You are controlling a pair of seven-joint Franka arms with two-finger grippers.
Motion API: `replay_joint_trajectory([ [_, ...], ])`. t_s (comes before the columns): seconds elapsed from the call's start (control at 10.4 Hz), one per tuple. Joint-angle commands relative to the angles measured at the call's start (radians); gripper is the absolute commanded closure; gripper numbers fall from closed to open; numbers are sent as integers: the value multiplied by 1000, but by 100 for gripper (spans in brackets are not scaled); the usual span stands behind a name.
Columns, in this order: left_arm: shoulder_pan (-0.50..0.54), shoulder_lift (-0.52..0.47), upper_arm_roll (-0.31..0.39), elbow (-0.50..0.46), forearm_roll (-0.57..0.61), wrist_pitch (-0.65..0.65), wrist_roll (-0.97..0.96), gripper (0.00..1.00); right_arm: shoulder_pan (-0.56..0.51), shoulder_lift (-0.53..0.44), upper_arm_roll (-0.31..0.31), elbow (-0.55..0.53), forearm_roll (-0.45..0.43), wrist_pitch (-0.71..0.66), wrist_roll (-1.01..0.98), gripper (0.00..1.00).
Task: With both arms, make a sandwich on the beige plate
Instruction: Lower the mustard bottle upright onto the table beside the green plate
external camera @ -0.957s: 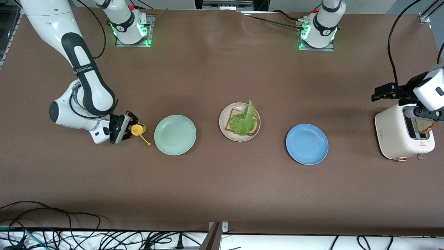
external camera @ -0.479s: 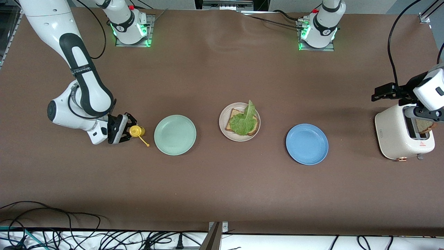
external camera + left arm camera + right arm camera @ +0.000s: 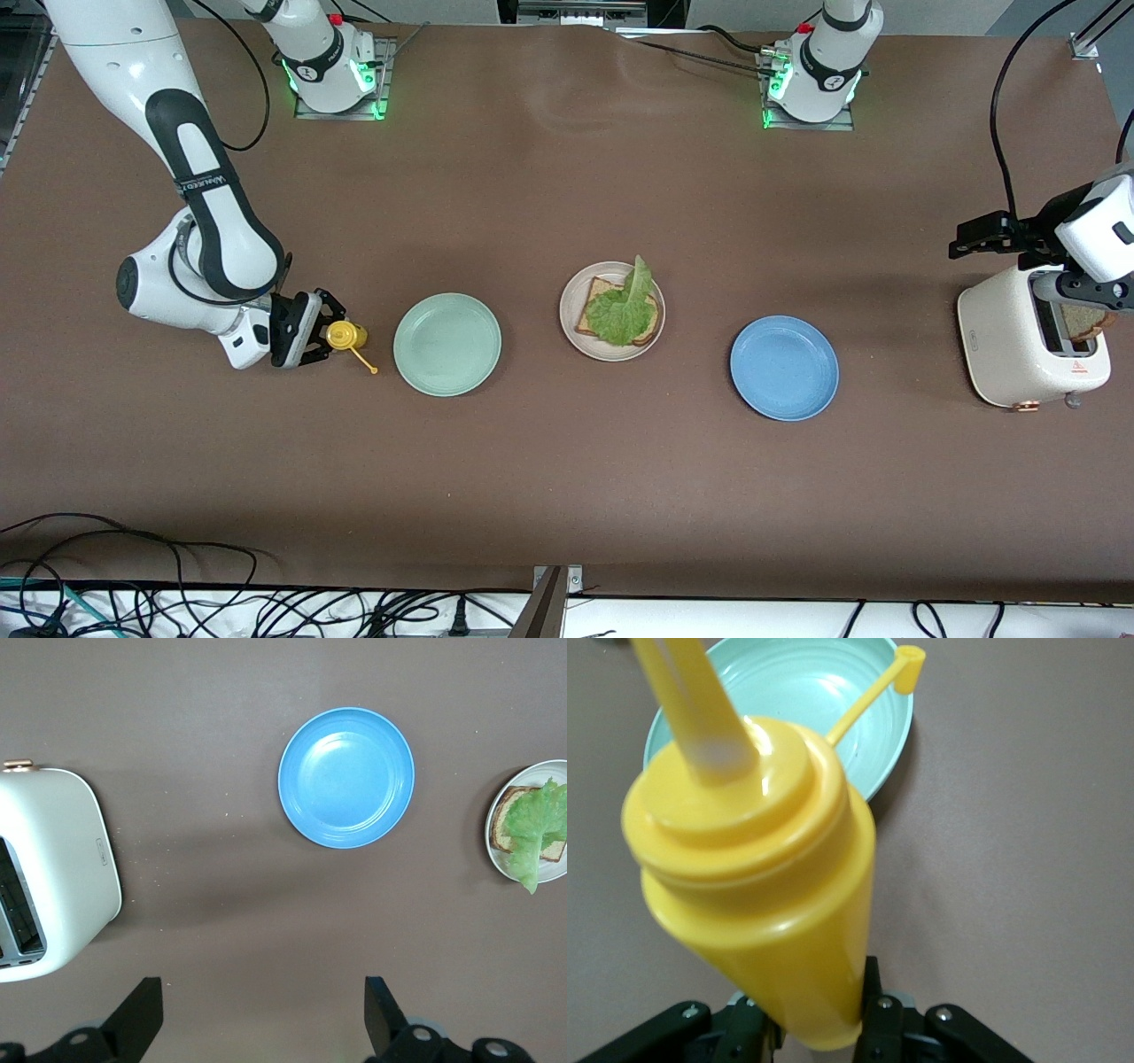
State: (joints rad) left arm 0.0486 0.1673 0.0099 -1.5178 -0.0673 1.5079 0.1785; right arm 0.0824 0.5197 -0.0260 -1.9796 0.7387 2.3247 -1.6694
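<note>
While low, right pincer (image 3: pixel 321 335) around mustard bottle (image 3: pixel 344 335)

A yellow squeeze bottle (image 3: pixel 345 335), mint green plate (image 3: pixel 447 344), blue plate (image 3: pixel 784 368) and white toaster (image 3: pixel 1028 347).

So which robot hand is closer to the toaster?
The left. The left gripper hangs open right over the toaster, where a bread slice pokes out. The right gripper holds a yellow bottle beside the mint green plate.

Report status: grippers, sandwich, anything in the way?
Right gripper shut on yellow bottle beside green plate. Left gripper open by toaster. Bread and lettuce on beige plate, untopped. Nothing blocking.
</note>
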Motion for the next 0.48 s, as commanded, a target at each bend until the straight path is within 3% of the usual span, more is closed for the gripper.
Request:
replay_joint_trajectory([
  [0.0, 2, -5, -1, 1, -20, -11, -7, 0, -12, 5, 12, 1, 31, 2, -30, 66],
  [0.1, 3, -5, 1, 1, -20, -11, -5, 0, -12, 5, 12, 1, 37, 1, -30, 52],
  [0.19, 4, -5, -1, 1, -20, -11, -5, 0, -12, 3, 12, 1, 38, 1, -30, 50],
  [0.38, 4, -5, 1, 1, -20, -11, -5, 0, -13, -3, 11, -1, 38, 1, -30, 36],
])
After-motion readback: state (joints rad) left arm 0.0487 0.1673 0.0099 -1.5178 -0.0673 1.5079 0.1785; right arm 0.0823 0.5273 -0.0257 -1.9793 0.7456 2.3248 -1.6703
